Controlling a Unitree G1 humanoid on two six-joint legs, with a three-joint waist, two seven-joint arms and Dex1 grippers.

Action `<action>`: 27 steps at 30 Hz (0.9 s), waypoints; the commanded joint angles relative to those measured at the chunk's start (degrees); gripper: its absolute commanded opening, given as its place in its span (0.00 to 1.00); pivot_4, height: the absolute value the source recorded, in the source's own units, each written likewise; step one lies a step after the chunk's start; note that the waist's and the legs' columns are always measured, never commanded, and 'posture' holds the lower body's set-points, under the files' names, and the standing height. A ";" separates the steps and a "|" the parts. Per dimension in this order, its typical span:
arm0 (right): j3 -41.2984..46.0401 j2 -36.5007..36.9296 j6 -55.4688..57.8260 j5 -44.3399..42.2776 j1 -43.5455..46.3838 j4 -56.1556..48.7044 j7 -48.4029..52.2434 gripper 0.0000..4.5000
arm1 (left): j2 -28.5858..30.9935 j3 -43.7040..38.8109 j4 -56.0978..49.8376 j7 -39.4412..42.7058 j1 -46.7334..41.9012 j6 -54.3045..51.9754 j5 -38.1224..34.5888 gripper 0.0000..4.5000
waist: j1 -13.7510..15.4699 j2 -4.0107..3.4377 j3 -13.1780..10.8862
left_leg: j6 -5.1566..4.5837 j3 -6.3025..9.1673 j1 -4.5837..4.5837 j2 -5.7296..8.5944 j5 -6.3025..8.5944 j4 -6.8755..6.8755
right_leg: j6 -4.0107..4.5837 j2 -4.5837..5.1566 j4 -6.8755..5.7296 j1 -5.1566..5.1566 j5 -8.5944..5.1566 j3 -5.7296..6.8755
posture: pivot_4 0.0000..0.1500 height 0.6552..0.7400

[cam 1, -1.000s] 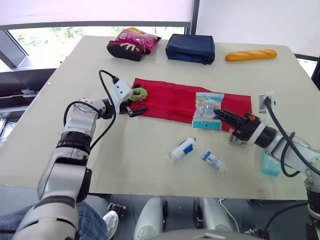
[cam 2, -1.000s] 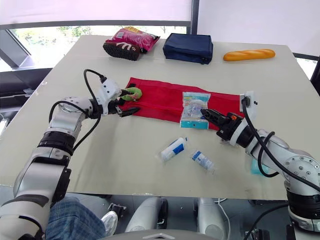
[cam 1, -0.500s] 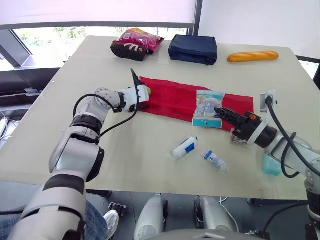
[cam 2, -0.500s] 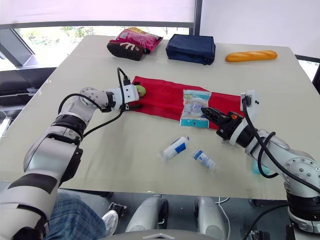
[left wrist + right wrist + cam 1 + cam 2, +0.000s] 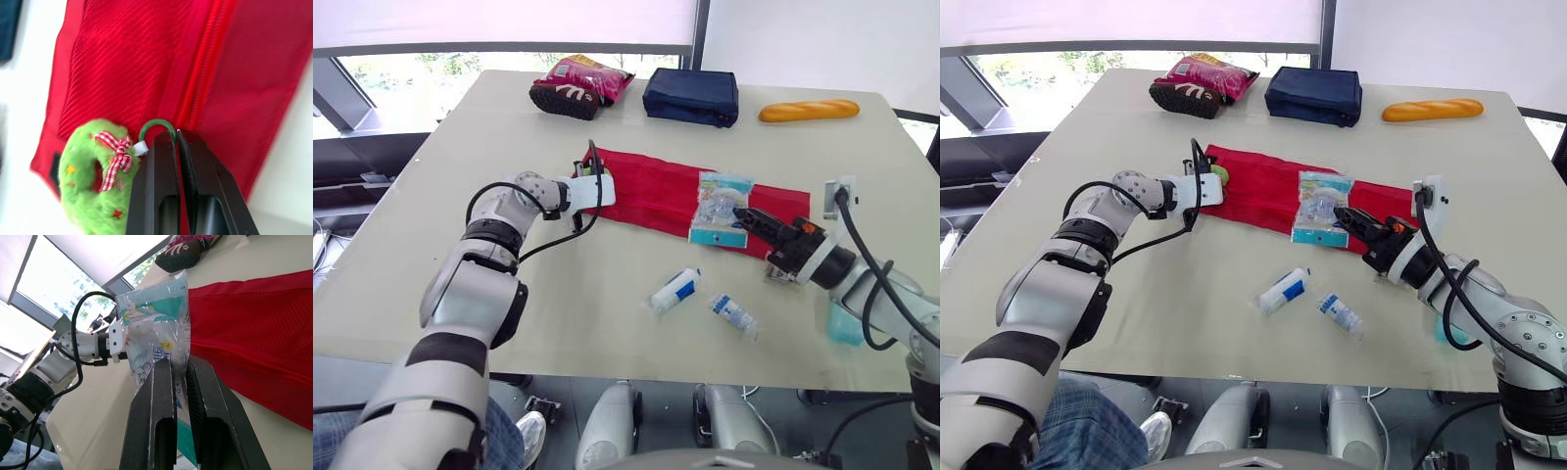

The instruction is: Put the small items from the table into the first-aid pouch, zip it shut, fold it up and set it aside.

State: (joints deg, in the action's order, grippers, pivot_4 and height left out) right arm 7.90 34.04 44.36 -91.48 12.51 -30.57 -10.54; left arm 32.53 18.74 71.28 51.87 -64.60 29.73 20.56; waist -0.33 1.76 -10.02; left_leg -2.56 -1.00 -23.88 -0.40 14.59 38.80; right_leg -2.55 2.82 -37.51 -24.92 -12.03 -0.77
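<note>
Left hand [image 5: 176, 136] clenched on green zip ring [image 5: 156, 123] at left end of red first-aid pouch [image 5: 651, 196]; zip track runs rightward along its long axis toward right hand [image 5: 179, 363] gripping clear packet [image 5: 151, 318].

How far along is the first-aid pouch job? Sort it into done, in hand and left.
Done: nothing clearly packed yet; the red pouch lies flat and unfolded. In hand: the right gripper is shut on the clear packet at the pouch; the left gripper is shut on the green zip ring at its end. Left: the tube and the sachet lie on the table, then zipping, folding, setting aside.
</note>
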 commanded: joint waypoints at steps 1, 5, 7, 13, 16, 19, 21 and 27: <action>1.61 -0.18 -1.60 -0.21 -0.22 -2.35 -0.06 0.00 | 0.67 -1.71 -6.06 7.23 3.59 0.87 -4.00 0.01 | -0.05 0.00 0.00 | 0.00 0.00 0.00 0.00 0.00 0.00 | 0.00 0.00 0.00 0.00 0.00 0.00 | 1.00 0.72; 1.31 -0.48 -1.82 0.05 -0.51 -2.47 -0.03 0.00 | 1.98 -3.53 -22.21 12.38 12.87 -5.38 -9.17 0.01 | -0.20 -0.02 0.01 | -0.01 -0.01 0.00 0.00 0.00 0.00 | 0.01 0.08 -0.01 0.00 0.01 -0.01 | 1.00 0.72; 1.29 -0.43 -1.82 0.01 -0.61 -2.50 0.07 0.00 | 3.15 -4.59 -33.16 12.12 18.67 -10.93 -10.37 0.01 | -0.13 -0.02 0.01 | -0.03 -0.02 0.01 0.01 0.02 0.00 | 0.02 0.27 -0.01 0.00 0.01 -0.05 | 1.00 0.72; 1.32 0.03 -1.41 -0.17 -0.44 -1.77 0.83 0.00 | 4.76 -8.70 -66.04 8.90 34.91 -34.28 -12.72 0.01 | -0.35 -0.04 0.02 | -0.07 -0.03 0.05 0.00 0.04 0.02 | 0.03 0.39 -0.03 0.01 0.01 -0.11 | 1.00 0.72; 1.22 0.09 -1.28 -0.04 -0.33 -1.46 1.26 0.00 | 4.30 -10.78 -77.60 6.29 40.02 -44.96 -13.43 0.01 | -0.36 -0.05 0.02 | -0.07 -0.02 0.08 0.00 0.04 0.02 | 0.02 0.32 -0.07 0.01 0.01 -0.10 | 1.00 0.72; 0.86 -0.15 -1.23 0.20 0.01 -1.04 1.59 0.00 | 3.74 -12.20 -83.85 2.78 43.24 -50.94 -12.96 0.01 | -0.35 -0.05 0.02 | -0.07 -0.02 0.11 -0.01 0.04 0.05 | 0.01 0.23 -0.09 0.01 0.00 -0.09 | 1.00 0.72; 0.52 -0.36 -1.16 0.48 0.24 -0.76 1.92 0.00 | 2.73 -13.77 -84.72 -2.53 44.25 -51.57 -11.73 0.01 | -0.34 -0.05 0.02 | -0.06 -0.01 0.11 -0.01 0.04 0.13 | 0.00 0.05 -0.13 0.01 0.00 -0.07 | 1.00 0.72; 0.28 -0.64 -1.20 0.98 0.20 -0.85 2.12 0.00 | -1.11 -15.26 -85.76 -14.07 46.20 -50.96 -9.82 0.08 | -0.34 -0.05 0.02 | -0.06 -0.05 0.09 -0.01 0.04 0.15 | -0.01 0.06 -0.13 0.01 0.00 -0.11 | 1.00 0.72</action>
State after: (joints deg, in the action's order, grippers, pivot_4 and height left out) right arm 7.58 33.43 43.54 -90.23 12.07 -30.39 -9.07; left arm 32.15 4.32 -11.91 40.63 -19.01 -21.96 10.06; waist -0.66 1.71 -10.00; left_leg -2.62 -1.05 -23.79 -0.41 14.62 38.94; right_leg -2.55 2.88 -37.63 -24.91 -12.02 -0.88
